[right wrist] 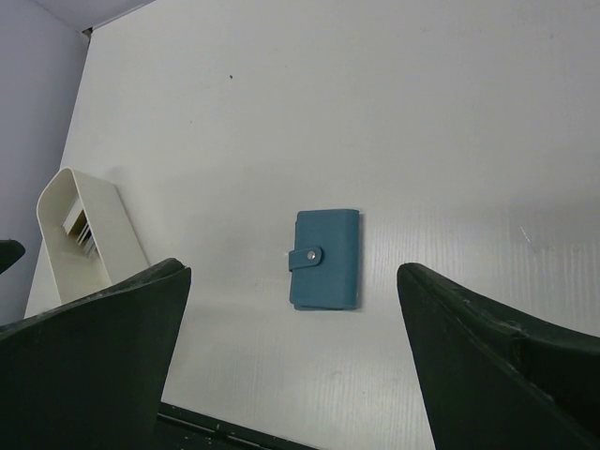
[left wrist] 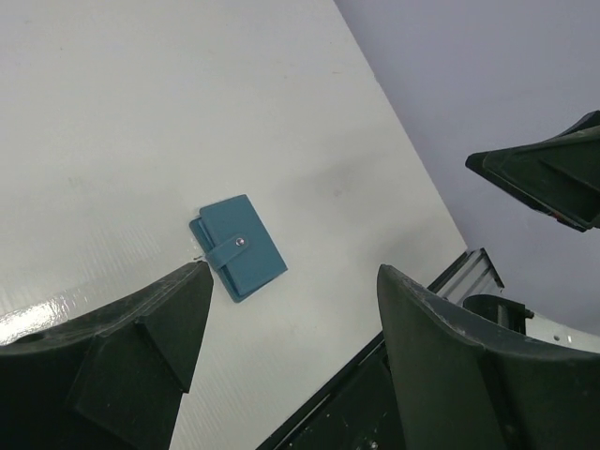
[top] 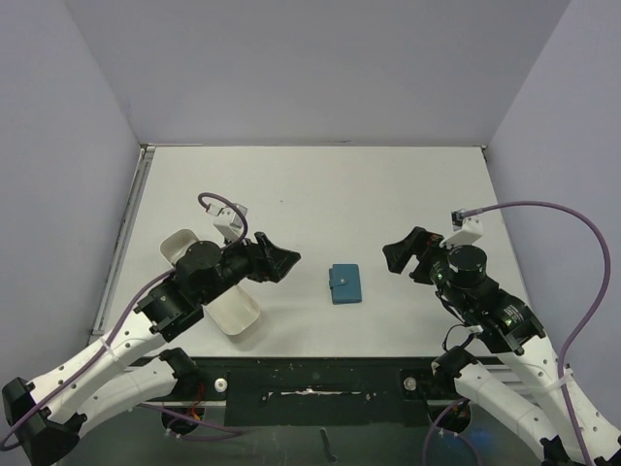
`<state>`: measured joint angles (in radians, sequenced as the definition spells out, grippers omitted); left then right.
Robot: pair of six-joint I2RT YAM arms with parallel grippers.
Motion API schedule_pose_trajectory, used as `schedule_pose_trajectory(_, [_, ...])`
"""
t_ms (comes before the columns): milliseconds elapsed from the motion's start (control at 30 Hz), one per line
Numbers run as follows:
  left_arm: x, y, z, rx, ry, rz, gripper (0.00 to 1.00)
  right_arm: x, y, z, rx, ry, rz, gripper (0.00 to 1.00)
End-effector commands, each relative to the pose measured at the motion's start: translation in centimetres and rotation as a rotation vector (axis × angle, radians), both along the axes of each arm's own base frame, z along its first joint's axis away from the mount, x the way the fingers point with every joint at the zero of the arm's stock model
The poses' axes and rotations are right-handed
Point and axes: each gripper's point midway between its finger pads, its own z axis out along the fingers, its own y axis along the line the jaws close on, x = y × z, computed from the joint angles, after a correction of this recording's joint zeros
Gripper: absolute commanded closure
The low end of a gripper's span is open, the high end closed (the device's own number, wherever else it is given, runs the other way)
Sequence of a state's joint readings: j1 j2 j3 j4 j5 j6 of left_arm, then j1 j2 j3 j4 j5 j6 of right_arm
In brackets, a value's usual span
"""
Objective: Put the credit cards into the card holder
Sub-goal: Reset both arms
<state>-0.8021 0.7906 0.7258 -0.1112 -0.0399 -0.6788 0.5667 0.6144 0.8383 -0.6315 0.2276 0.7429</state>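
The teal card holder (top: 344, 283) lies shut on the white table between the two arms, its strap snapped. It also shows in the left wrist view (left wrist: 238, 247) and in the right wrist view (right wrist: 325, 259). Pale credit cards (right wrist: 79, 228) stand inside the long white tray (right wrist: 89, 234) at the left. My left gripper (top: 279, 260) is open and empty, left of the card holder. My right gripper (top: 403, 254) is open and empty, right of it. Both hover apart from it.
The white oblong tray (top: 215, 289) lies partly under my left arm. Grey walls close the table at the back and sides. A black frame (top: 310, 383) runs along the near table edge.
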Motion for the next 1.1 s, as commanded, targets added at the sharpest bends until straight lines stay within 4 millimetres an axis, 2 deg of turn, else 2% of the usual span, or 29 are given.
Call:
schedule_pose_trajectory(0, [0.4, -0.7, 2.3, -0.070, -0.047, -0.008, 0.29, 0.8, -0.1, 1.4, 0.025, -0.047, -0.033, 0.02])
schedule_pose_trajectory(500, [0.5, -0.8, 2.3, -0.078, -0.048, -0.005, 0.27, 0.9, 0.1, 0.2, 0.017, -0.020, -0.034, 0.02])
schedule_pose_trajectory(633, [0.7, -0.6, 2.9, -0.076, -0.065, 0.002, 0.27, 0.9, 0.1, 0.9, 0.019, -0.027, -0.030, 0.02])
schedule_pose_trajectory(900, [1.3, -0.3, 5.2, -0.066, -0.110, 0.026, 0.26, 1.1, -0.1, 3.9, 0.001, -0.068, -0.022, 0.03])
schedule_pose_trajectory(1067, [1.4, -0.4, 5.0, -0.059, -0.109, 0.026, 0.26, 1.0, -0.2, 3.9, 0.013, -0.073, -0.031, 0.02])
